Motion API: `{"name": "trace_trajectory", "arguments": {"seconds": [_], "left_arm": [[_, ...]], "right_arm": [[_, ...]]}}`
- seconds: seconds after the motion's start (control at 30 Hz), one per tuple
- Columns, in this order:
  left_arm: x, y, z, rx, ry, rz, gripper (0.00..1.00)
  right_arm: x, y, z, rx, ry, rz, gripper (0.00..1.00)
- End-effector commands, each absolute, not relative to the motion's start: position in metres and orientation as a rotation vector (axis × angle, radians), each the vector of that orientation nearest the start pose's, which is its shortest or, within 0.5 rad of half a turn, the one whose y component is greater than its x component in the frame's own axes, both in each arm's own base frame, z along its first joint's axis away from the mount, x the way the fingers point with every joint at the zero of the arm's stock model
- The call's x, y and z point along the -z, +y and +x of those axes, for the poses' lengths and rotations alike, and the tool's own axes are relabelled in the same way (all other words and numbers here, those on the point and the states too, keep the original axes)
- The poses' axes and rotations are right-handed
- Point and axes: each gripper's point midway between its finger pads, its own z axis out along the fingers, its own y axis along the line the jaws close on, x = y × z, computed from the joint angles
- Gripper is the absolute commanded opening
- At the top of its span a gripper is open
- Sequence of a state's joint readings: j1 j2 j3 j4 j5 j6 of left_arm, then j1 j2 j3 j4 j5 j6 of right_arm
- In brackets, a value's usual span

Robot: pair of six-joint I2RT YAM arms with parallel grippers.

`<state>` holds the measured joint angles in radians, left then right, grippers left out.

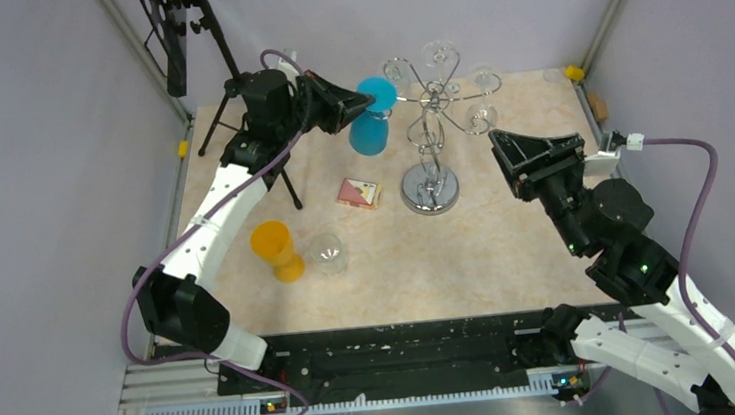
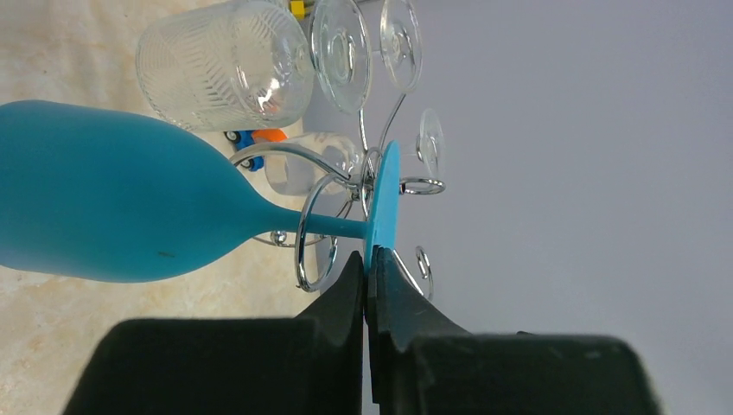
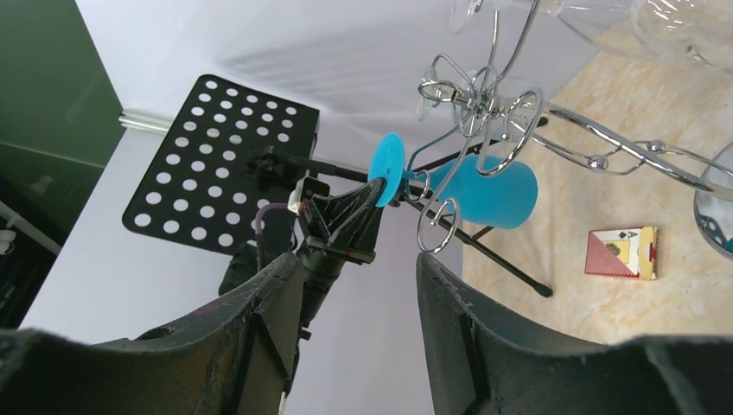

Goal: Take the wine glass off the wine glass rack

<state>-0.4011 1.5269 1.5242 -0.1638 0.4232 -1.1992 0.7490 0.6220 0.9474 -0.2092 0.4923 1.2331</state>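
Note:
A blue wine glass (image 1: 369, 132) hangs upside down from a scroll arm on the left side of the chrome wine glass rack (image 1: 430, 187). My left gripper (image 1: 367, 107) is shut on the edge of the glass's round blue foot (image 2: 385, 203). In the left wrist view the stem passes through a chrome loop (image 2: 304, 251), with the bowl (image 2: 112, 199) to the left and my gripper (image 2: 369, 258) below the foot. My right gripper (image 1: 494, 139) is open and empty, to the right of the rack. In the right wrist view it (image 3: 359, 259) faces the blue glass (image 3: 484, 192).
Clear glasses (image 1: 441, 56) hang on the rack's other arms. An orange cup (image 1: 277, 251) and a clear tumbler (image 1: 327, 254) stand at the front left. A playing-card box (image 1: 358, 192) lies left of the rack base. A black tripod (image 1: 233, 89) stands behind my left arm.

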Motion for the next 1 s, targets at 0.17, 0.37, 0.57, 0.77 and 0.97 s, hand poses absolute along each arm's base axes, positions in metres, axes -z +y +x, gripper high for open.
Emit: {"name": "trace_trajectory", "arguments": {"seconds": [0.17,0.37,0.57,0.77,0.97], "left_arm": [[-0.429,-0.281,0.387,1.545,1.789,-0.347,0.00],[-0.428,-0.295,0.381,1.624,1.826,-0.247,0.00],[-0.430,-0.304,0.367,1.668,1.840,-0.171,0.00],[-0.428,-0.310,0.354,1.703,1.864,-0.130,0.00],[-0.420,-0.309,0.345,1.732,1.891,-0.139,0.00]], "right_arm": [[-0.437,0.141,0.224,-1.250,1.339,0.776,0.52],[-0.436,0.140,0.224,-1.246,1.341,0.778,0.52],[-0.433,0.141,0.225,-1.244,1.347,0.781,0.52],[-0.432,0.147,0.227,-1.252,1.362,0.773,0.56],[-0.428,0.152,0.227,-1.261,1.383,0.767,0.58]]}}
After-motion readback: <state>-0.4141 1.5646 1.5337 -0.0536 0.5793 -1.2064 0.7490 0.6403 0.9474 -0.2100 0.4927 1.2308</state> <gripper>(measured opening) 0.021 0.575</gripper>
